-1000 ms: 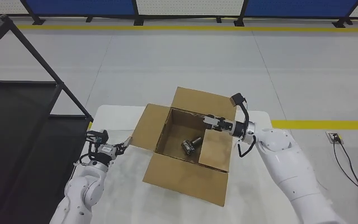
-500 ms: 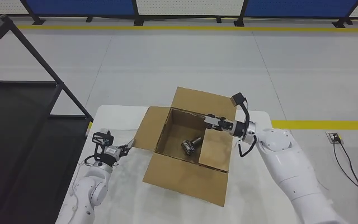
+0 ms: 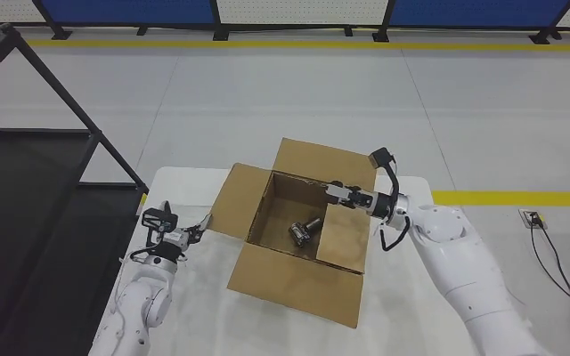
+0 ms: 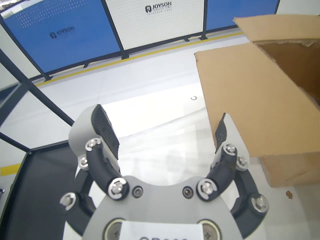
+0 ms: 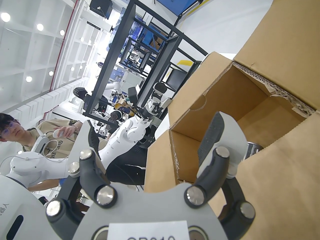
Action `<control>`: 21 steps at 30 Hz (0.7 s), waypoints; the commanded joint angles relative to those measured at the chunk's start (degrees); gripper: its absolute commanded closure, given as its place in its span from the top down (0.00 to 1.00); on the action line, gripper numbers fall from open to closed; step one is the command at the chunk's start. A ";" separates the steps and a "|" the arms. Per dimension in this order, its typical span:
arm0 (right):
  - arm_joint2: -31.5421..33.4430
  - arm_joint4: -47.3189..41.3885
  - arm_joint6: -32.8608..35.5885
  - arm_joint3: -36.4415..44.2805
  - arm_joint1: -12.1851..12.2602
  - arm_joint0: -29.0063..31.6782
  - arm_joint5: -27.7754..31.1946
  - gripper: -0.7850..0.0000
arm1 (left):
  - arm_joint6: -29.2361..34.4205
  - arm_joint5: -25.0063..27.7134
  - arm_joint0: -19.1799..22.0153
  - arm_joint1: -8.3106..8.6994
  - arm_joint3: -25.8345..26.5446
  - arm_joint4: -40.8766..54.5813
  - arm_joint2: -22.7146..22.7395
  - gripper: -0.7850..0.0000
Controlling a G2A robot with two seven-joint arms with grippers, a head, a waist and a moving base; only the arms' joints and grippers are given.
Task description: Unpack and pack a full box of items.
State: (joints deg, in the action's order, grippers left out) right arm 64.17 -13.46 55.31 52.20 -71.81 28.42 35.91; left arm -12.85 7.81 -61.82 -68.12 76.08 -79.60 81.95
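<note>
An open cardboard box stands on the white table with its flaps spread. Inside on its bottom lies a small dark item, seen as a metallic edge in the right wrist view. My left gripper is open and holds nothing, just off the outer edge of the box's left flap; that flap sits close beside its fingers. My right gripper is open and holds nothing, above the box's far right corner, over the inward-folded right flap. The box's inside lies beyond it.
A black metal rack stands at the table's left. The table's front left has free room. A cable and socket lie on the floor to the right. A small brown scrap lies on the table by the box.
My left arm has shifted slightly along the table beside the left flap, gripper still open. The right arm and the item in the box have stayed put.
</note>
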 commanded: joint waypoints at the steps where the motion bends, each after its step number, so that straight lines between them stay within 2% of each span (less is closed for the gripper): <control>1: 0.40 -0.03 0.01 0.34 0.19 0.11 -0.14 1.00 | -0.52 -0.21 -1.49 0.16 4.28 0.23 1.12 1.00; 6: 2.13 1.67 -0.11 2.56 1.04 0.66 0.20 1.00 | -0.49 0.38 -4.78 0.60 14.13 0.72 4.13 1.00; 11: 6.10 4.68 -3.41 6.09 2.49 2.80 -0.37 1.00 | 0.50 6.63 -6.42 1.19 22.23 2.35 6.89 1.00; 16: 6.31 4.89 -3.67 6.45 2.57 3.03 -0.52 1.00 | 4.66 18.04 -4.75 1.86 25.07 6.04 7.95 1.00; 21: 6.31 4.89 -3.67 6.45 2.57 3.03 -0.52 1.00 | 4.66 18.04 -4.75 1.86 25.07 6.04 7.95 1.00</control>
State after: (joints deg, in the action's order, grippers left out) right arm 70.47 -8.57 51.64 58.65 -69.24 31.45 35.38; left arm -8.18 26.02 -66.57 -66.25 101.16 -73.55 89.92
